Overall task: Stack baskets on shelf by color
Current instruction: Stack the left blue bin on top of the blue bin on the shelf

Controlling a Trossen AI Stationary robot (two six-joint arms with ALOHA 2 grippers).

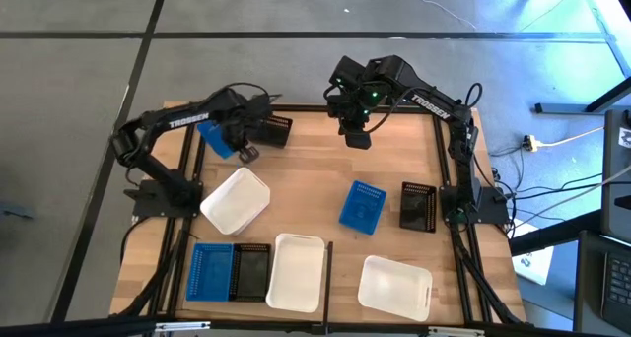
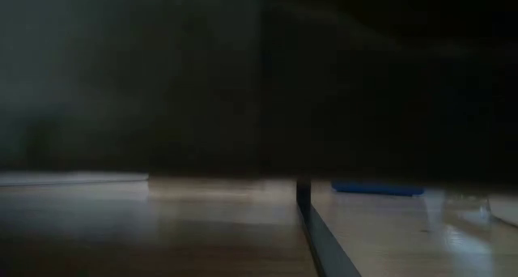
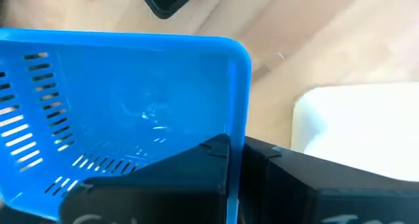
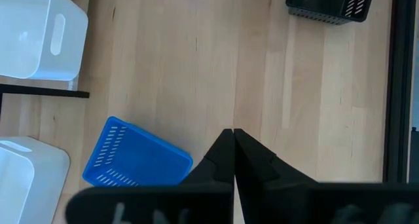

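Even daylight falls on the shelf (image 1: 315, 169) in the high view, with soft shadows under the arms. The low view is dark and blurred above the shelf, and the held blue basket (image 3: 124, 112) fills about the left half of the left wrist view, in focus.

The middle of the shelf (image 1: 315, 169) is bare wood, so a gripper could pass there. At 6 o'clock a row blocks the way: a blue basket (image 1: 209, 271), a black basket (image 1: 251, 271) and two white baskets (image 1: 298, 272). At 3 o'clock sit another blue basket (image 1: 362, 206) and black basket (image 1: 418, 206).
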